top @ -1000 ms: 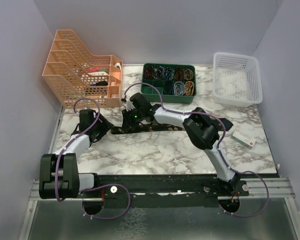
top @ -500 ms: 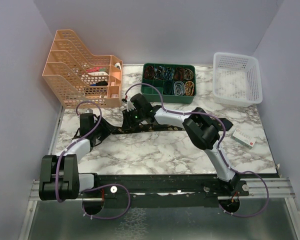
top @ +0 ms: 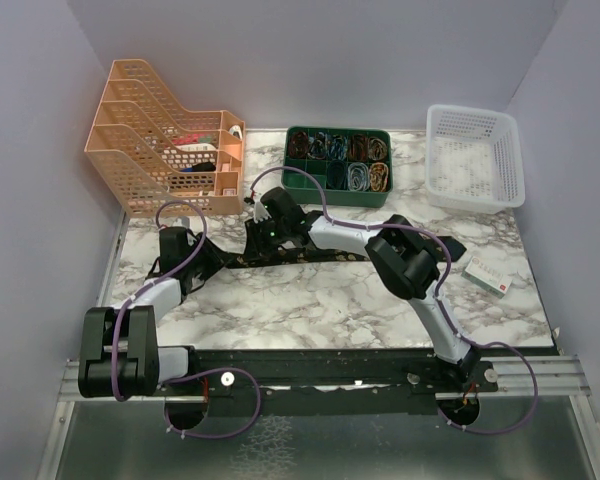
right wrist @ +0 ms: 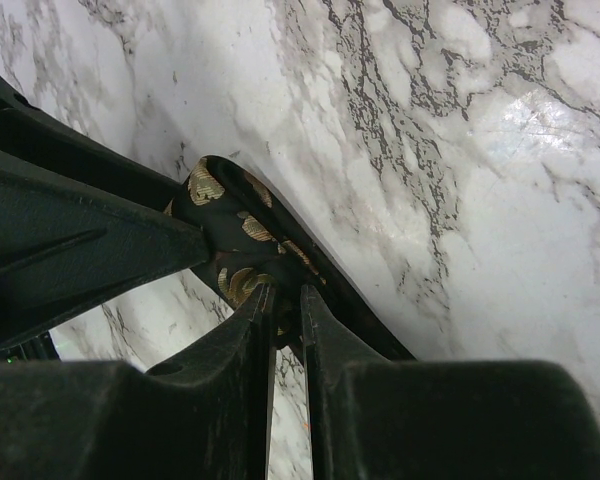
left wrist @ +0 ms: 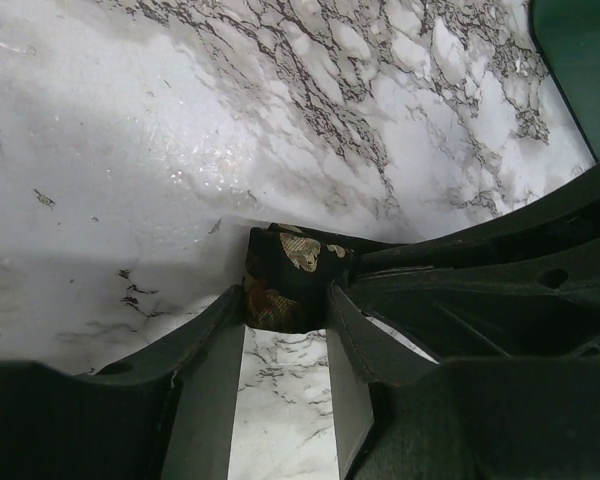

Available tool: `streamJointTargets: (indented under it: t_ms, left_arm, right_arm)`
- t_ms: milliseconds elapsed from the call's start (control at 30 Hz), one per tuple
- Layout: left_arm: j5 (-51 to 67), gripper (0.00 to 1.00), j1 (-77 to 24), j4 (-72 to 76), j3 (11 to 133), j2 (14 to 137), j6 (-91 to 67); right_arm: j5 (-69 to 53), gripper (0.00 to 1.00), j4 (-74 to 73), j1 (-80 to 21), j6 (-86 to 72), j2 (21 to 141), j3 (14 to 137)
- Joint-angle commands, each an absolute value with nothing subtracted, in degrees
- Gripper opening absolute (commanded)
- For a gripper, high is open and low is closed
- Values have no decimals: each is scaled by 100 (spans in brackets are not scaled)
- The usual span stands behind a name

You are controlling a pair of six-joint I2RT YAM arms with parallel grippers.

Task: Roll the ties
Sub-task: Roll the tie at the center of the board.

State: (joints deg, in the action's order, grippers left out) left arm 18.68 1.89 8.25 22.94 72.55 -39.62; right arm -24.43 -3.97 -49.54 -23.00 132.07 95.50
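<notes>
The tie (top: 320,256) is a long black strip with gold flecks, lying across the middle of the marble table. My left gripper (top: 217,258) is at its left end. In the left wrist view a bunched piece of the tie (left wrist: 290,270) fills the gap between the fingertips of the left gripper (left wrist: 285,300), touching both. My right gripper (top: 260,238) is just to the right of it, low on the fabric. In the right wrist view the right gripper (right wrist: 285,300) has its jaws nearly together, pinching a fold of the tie (right wrist: 225,215).
An orange file rack (top: 165,140) stands at the back left. A green compartment tray (top: 338,195) holding coiled items sits at the back centre, and a white basket (top: 475,155) at the back right. A small box (top: 488,273) lies near the right edge.
The left gripper's jaws have narrowed around the tie's left end and it has edged slightly toward the right gripper. The right gripper has stayed put, pinching the tie.
</notes>
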Motion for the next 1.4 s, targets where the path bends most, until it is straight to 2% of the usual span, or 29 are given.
streamJointTargets:
  t_ms: [0, 167, 500, 733, 867, 1200, 1367]
  left_arm:
    - [2147, 35, 220, 1133, 2223, 7236, -3779]
    - [2127, 21, 220, 1185, 2197, 7233, -3645]
    - [1762, 1, 157, 1067, 2139, 6868, -3368]
    - [783, 0, -316, 595, 2274, 6445, -3193]
    - [162, 0, -730, 296, 2453, 6426, -3120]
    - [-948, 0, -1378, 12, 2684, 6244, -3511]
    - [-1195, 0, -1476, -183, 2735, 6097, -3497]
  right_arm:
    - [-2185, 21, -548, -4990, -2315, 13174, 9378]
    - [-2192, 21, -535, -4992, -2344, 13168, 9385]
    - [-2322, 24, -350, -4992, -2459, 13036, 9346]
    - [-2164, 37, 1240, -4927, -2361, 12114, 8254]
    - [-1631, 43, 1237, -4848, -2422, 11755, 7981]
    - [-1657, 35, 843, -4810, -2534, 11752, 7759]
    - [-1979, 39, 1140, -4814, -2260, 11819, 7666]
